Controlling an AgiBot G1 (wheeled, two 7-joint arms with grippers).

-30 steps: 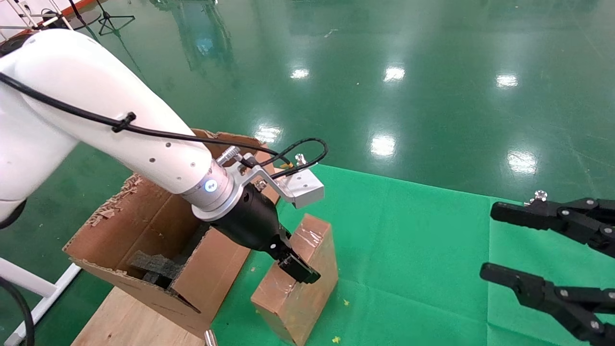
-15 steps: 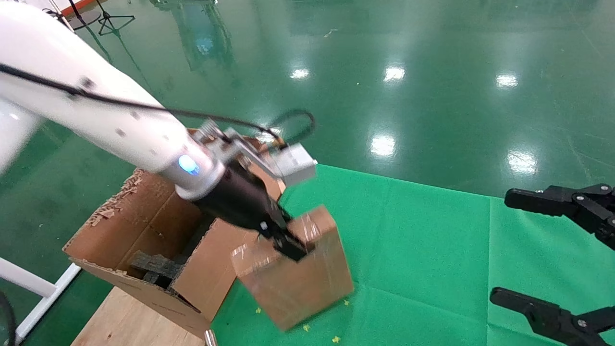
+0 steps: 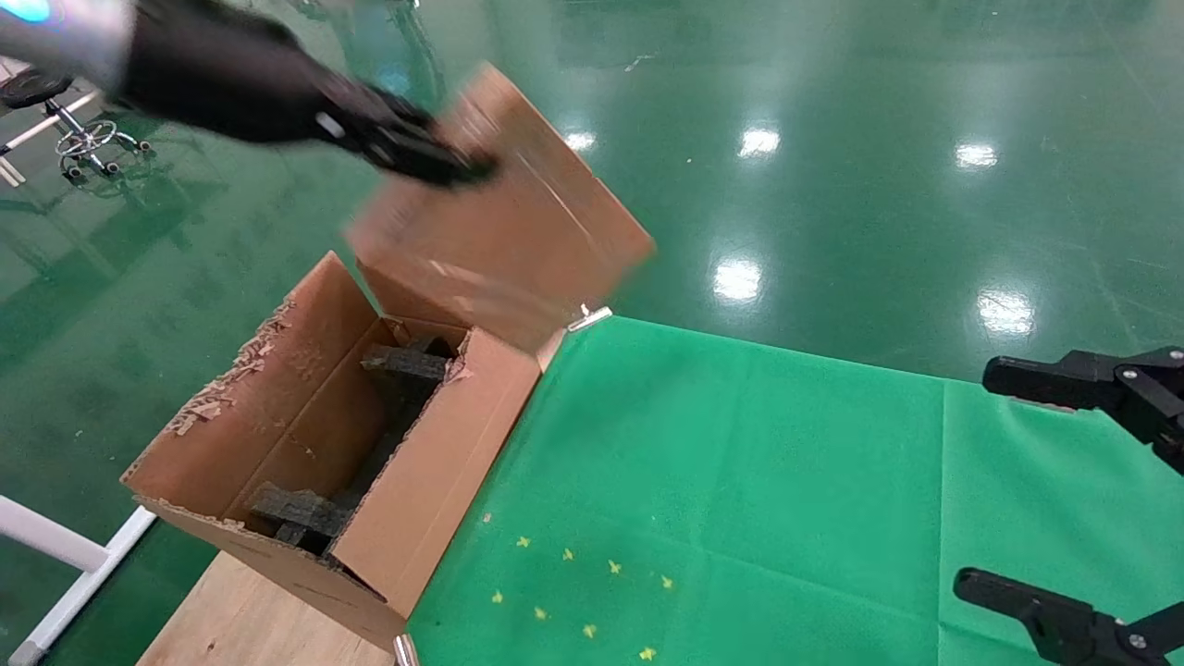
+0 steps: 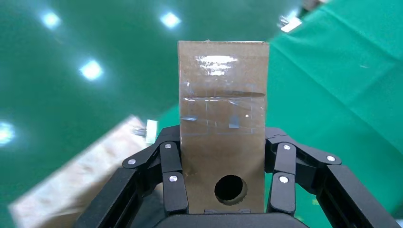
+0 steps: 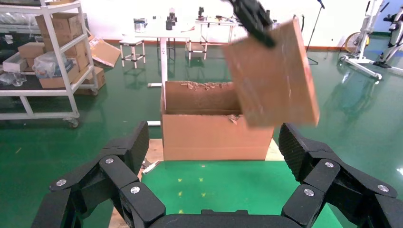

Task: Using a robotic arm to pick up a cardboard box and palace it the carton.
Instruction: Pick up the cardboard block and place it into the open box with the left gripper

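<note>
The head camera looks forward and down from high up at the carton [image 3: 370, 444] and the green desk [image 3: 758, 499]. The left wrist camera sits very close, looking out along its gripper [image 4: 223, 183] at the cardboard box [image 4: 222, 123]. The right wrist camera looks from farther back across the desk [image 5: 223, 185]. It shares the carton [image 5: 216, 135] and cardboard box [image 5: 273, 76] with the head camera.

- Left tool [image 4: 223, 190]: black jointed links, silver screws at the pivots.
- Right tool [image 5: 214, 190]: same black links and screws, ribbed pads [image 5: 294, 147].
- Left wrist [image 3: 55, 32]: silver, glowing blue light.
</note>
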